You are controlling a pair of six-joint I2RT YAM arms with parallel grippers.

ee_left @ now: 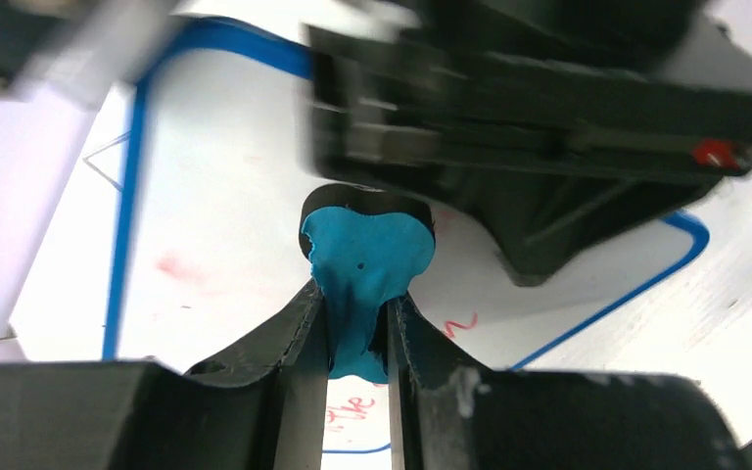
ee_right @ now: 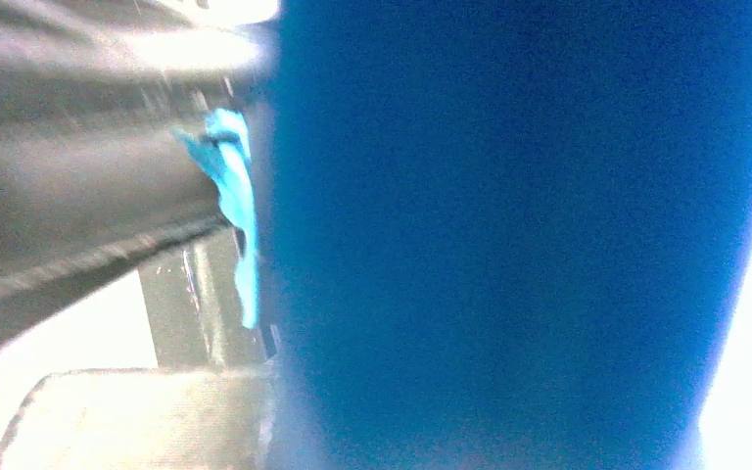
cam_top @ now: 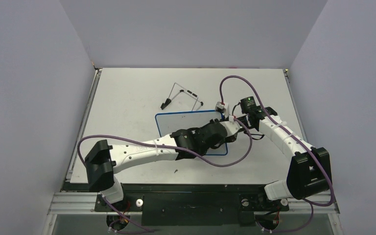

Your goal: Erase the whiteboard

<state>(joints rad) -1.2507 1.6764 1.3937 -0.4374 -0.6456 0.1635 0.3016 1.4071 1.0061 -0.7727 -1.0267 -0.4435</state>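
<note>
The whiteboard (cam_top: 186, 122) is held up off the table by my right gripper, white with a thin blue rim. My left gripper (cam_top: 220, 132) hovers over its right half, shut on a blue-black eraser (ee_left: 367, 255) whose black face meets the board (ee_left: 215, 196). Red handwriting (ee_left: 455, 325) shows beside the left fingers, and a faint red smear (ee_left: 171, 266) lies further left. My right gripper (cam_top: 229, 117) is shut on the board's right edge, its dark body (ee_left: 548, 127) reaching over the surface. In the right wrist view a blurred blue mass hides the fingers; the eraser (ee_right: 230, 166) shows at left.
A silvery wire stand (cam_top: 181, 95) lies on the table just behind the board. Purple cables (cam_top: 235, 81) loop over both arms near the board's right side. Grey walls close in the table on three sides.
</note>
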